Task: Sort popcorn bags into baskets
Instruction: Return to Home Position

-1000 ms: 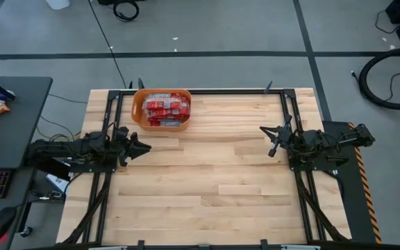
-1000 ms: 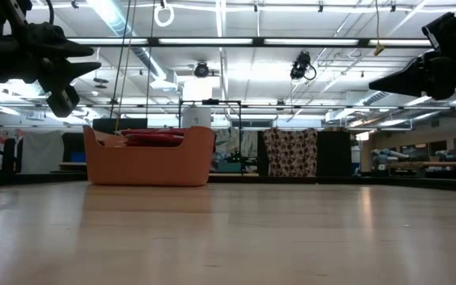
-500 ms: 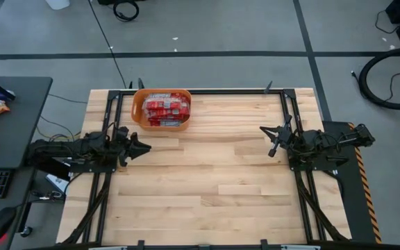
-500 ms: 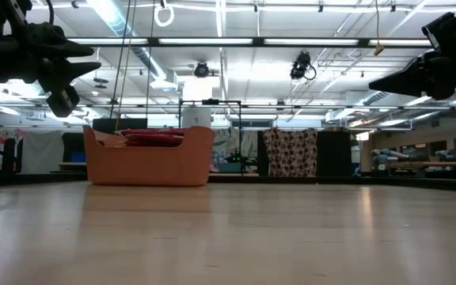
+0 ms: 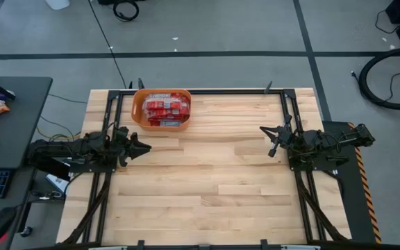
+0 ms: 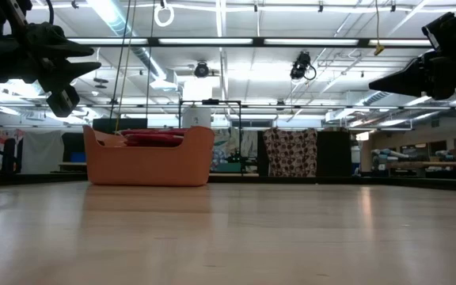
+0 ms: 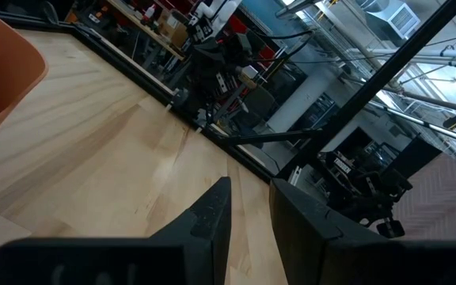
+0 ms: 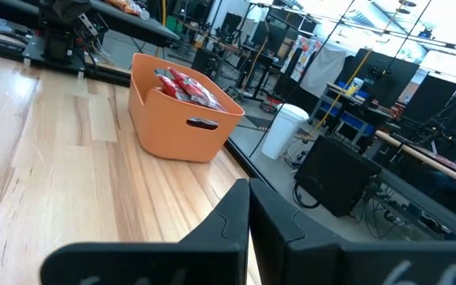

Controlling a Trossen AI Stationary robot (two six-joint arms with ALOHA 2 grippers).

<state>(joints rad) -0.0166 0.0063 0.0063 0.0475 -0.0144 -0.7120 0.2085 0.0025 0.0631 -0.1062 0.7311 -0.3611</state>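
Note:
The orange basket stands on its base at the table's far edge, left of middle, with several red popcorn bags piled in it. It also shows in the low view and in the right wrist view. My left gripper hovers level at the table's left side, nearer than the basket. It is open, with nothing between its fingers. My right gripper hovers level at the table's right side, shut and empty.
Bare wooden tabletop lies between the two arms. Black frame rails run along the table's left, right and far edges. A dark side desk with a keyboard and a mouse stands left of the table.

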